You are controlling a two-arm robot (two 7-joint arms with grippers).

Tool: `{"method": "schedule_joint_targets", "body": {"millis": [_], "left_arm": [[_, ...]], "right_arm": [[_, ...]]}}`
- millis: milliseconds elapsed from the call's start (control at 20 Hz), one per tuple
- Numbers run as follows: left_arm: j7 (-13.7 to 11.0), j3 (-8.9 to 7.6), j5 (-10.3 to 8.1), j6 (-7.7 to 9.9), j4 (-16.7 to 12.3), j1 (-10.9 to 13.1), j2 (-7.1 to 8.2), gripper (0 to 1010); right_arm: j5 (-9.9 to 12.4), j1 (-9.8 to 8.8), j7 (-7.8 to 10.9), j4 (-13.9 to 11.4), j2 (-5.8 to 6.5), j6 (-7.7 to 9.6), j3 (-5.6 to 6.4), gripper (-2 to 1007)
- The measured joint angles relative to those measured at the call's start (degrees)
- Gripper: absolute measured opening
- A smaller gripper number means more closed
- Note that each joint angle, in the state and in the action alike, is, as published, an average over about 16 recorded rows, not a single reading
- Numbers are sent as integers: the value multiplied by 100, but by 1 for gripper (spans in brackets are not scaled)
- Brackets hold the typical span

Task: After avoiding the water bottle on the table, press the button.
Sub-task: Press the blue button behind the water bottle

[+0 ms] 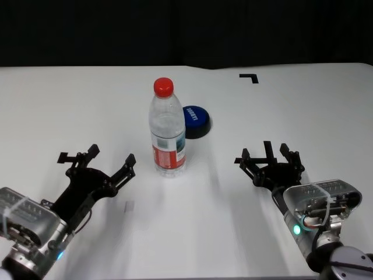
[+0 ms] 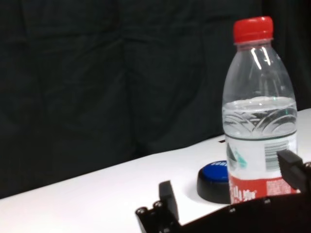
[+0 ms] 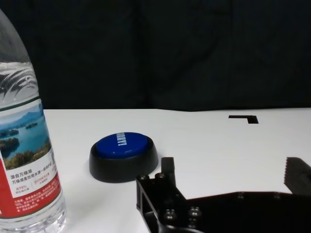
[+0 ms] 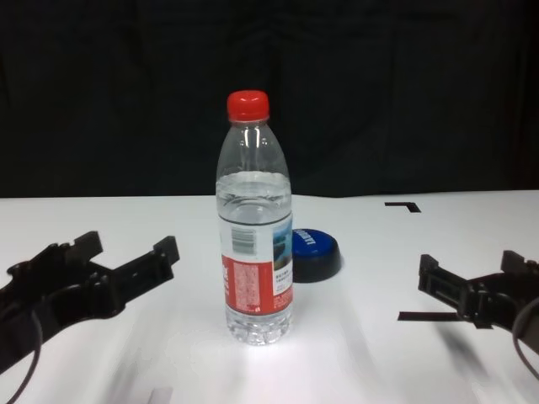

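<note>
The bottle [image 1: 167,129] stood upright near the middle of the white counter [image 1: 303,111]. The blue button [image 1: 195,121] sat just behind it, toward the robot's right. The left pincer [image 1: 99,160] hovered to the bottle's left, fingers spread wide and empty. The right pincer [image 1: 269,157] waited well to the right, also open and empty.

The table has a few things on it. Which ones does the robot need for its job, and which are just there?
For the job:
- water bottle, to go around
- button, to press
- left hand and right hand, both open

Just there:
- black tape mark
- table
</note>
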Motion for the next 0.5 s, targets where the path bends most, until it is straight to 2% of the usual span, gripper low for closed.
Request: {"method": "schedule_joint_targets", "body": {"millis": [500], "left_arm": [[-134, 224, 56, -66, 243, -298, 151, 1003]], "right_arm": [[0, 0, 0, 0, 0, 0, 0, 1003]]}}
